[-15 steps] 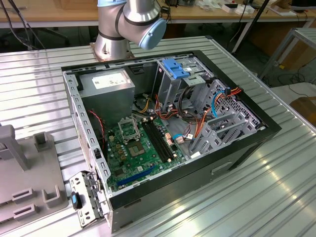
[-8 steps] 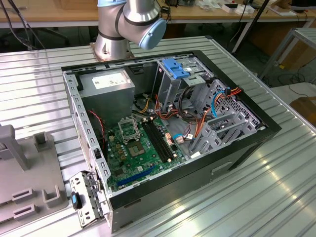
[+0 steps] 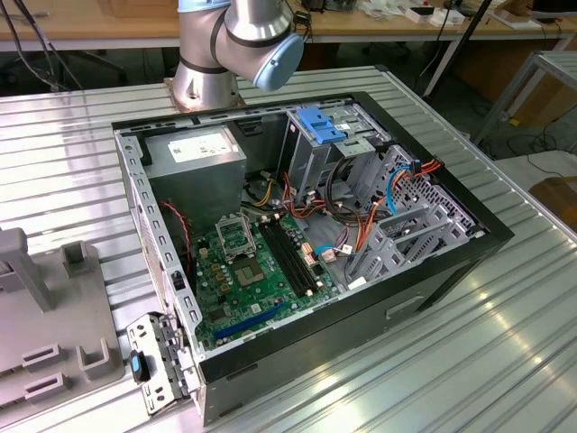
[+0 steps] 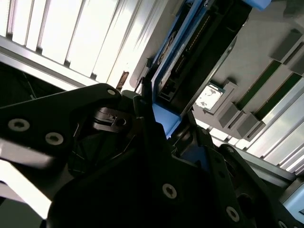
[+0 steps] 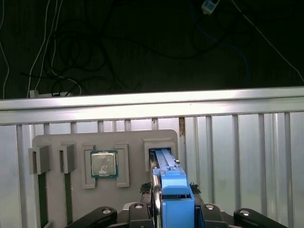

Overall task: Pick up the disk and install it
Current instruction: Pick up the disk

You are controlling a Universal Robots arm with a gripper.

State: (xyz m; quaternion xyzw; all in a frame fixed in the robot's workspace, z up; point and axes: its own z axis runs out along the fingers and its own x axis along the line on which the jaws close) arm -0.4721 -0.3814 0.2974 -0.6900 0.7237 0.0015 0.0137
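Note:
In both wrist views the disk (image 5: 174, 192) (image 4: 202, 40), a dark flat drive in a bright blue carrier rail, stands on edge between my fingers. My gripper (image 5: 173, 211) (image 4: 161, 124) is shut on its near end. The disk's far end reaches into or hangs just over a slot of the grey holder tray (image 5: 71, 194); I cannot tell whether it still rests there. In the exterior view the open computer case (image 3: 306, 225) lies on the ribbed metal table, and its tall grey drive cage (image 3: 311, 162) has a blue bracket (image 3: 320, 122) on top.
A processor chip (image 5: 104, 164) (image 4: 209, 96) sits in another pocket of the tray. The tray (image 3: 54, 316) lies at the exterior view's left, beside the case. Inside the case are the motherboard (image 3: 252, 271), the power supply (image 3: 194, 158) and loose cables (image 3: 361, 216). The table edge (image 5: 152, 102) runs beyond the tray.

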